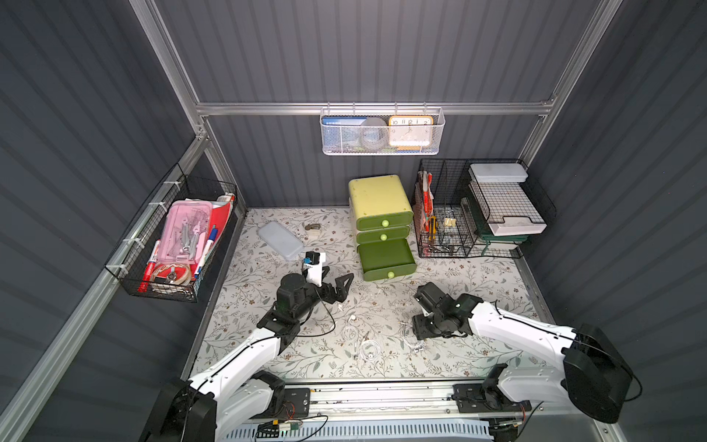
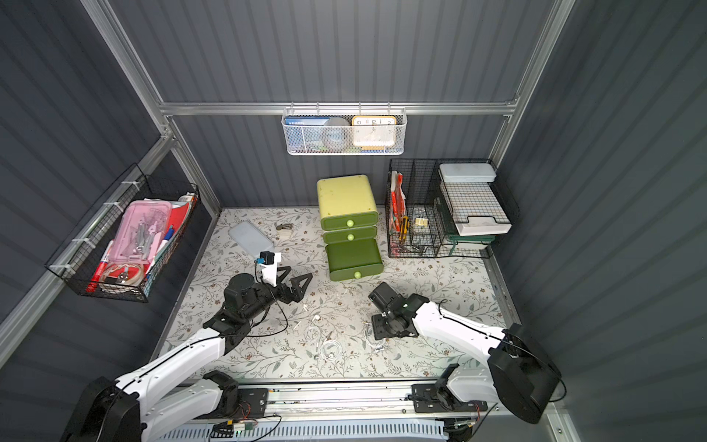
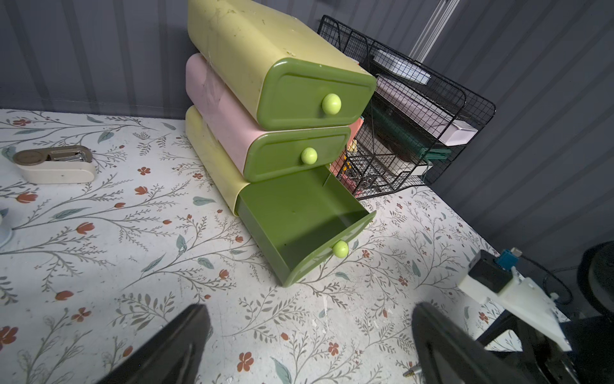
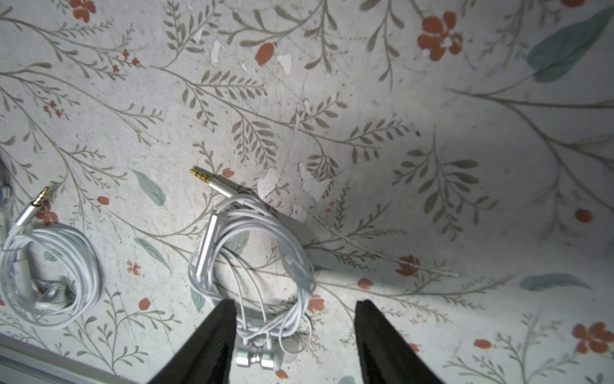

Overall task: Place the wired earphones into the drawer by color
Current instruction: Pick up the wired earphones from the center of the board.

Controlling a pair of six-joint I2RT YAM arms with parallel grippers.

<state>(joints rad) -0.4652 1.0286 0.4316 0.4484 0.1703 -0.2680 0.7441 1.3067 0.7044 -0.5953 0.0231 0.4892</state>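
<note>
Floral-papered table (image 1: 478, 275) carries the white earphones (image 1: 369, 350), all loose; we see the bottom drawer (image 3: 299, 216) pulled out and empty. Our right pincer (image 4: 295, 302) straddles one coil (image 4: 252, 252), part-spread, not clamped; left pincer (image 3: 309, 306) gapes, holding nothing.

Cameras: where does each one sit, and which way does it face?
Both top views: high above the arm bases, looking down on the table, drawer unit, left arm, right arm.
Left wrist: on the left arm, facing the open bottom drawer; open left gripper shows.
Right wrist: on the right arm, looking down; right gripper straddles white earphones.
Shared: drawer unit, in top and left wrist views.
</note>
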